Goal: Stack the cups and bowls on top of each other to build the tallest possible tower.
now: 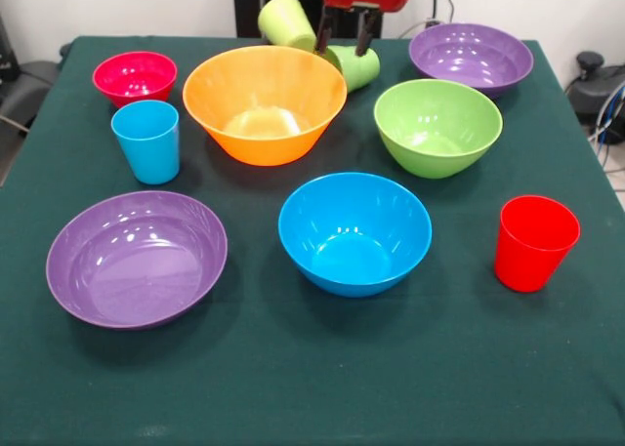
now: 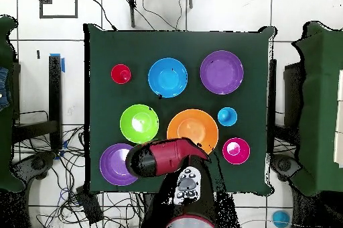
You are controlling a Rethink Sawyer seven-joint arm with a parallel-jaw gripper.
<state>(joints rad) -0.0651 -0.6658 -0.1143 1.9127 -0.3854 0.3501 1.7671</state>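
No tower yet. The orange bowl (image 1: 265, 102) sits at table centre, a green cup (image 1: 355, 66) on its side at its two o'clock, a yellow-green cup (image 1: 287, 22) at twelve. All look light, stiff and slick, so grip by the rim. The gripper (image 1: 349, 34) straddles the green cup — jaws parted, seemingly not clamped. Overhead, the arm hides both cups.

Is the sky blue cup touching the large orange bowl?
Apart. In the front view a strip of dark green cloth shows between the sky blue cup and the large orange bowl; the overhead view also shows a gap.
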